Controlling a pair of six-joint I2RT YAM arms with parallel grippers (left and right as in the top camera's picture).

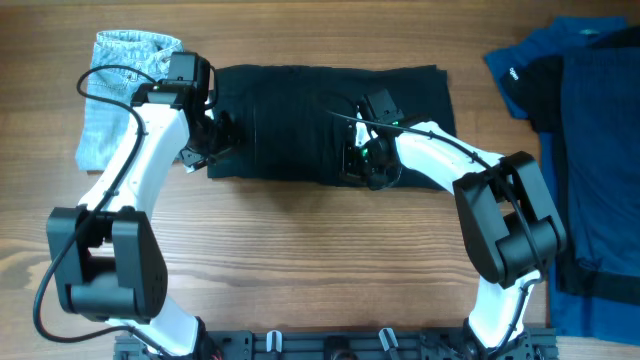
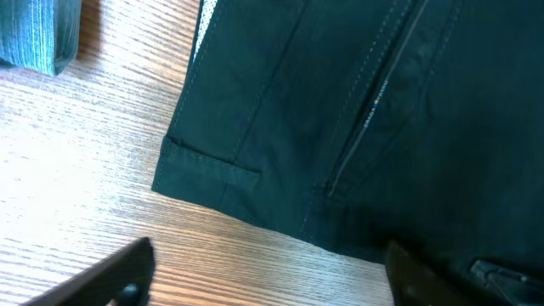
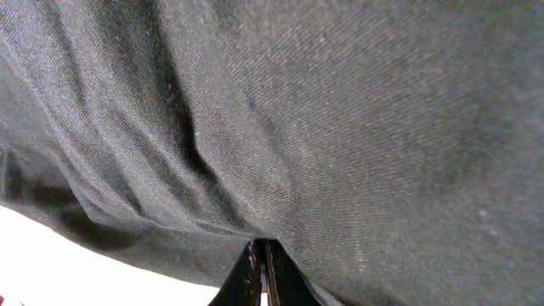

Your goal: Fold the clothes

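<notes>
Black cloth of the shorts [image 3: 340,127] fills my right wrist view, creased and close to the lens. At the bottom of that frame the right tool [image 3: 260,259] has its fingers pressed together on a fold of it.

From overhead, the shorts lie spread out on the wooden surface [image 1: 300,260], long side running left to right. The right tool sits at their lower edge, somewhat right of their middle.

The left tool [image 2: 270,255] is at the shorts' left end, by the lower corner. Through its wrist camera I see its fingers apart, one over bare wood just outside the shorts and the other over the cloth. Neither touches. That view also shows a stitched hem [image 2: 208,161] at the corner, a seam [image 2: 374,102] running up the cloth, and a sliver of whitish lining [image 2: 200,34] at the shorts' left edge.

Light-blue denim [image 1: 115,100] lies just left of the shorts, near but apart. A dark blue garment [image 1: 590,150] lies well to the shorts' right.
</notes>
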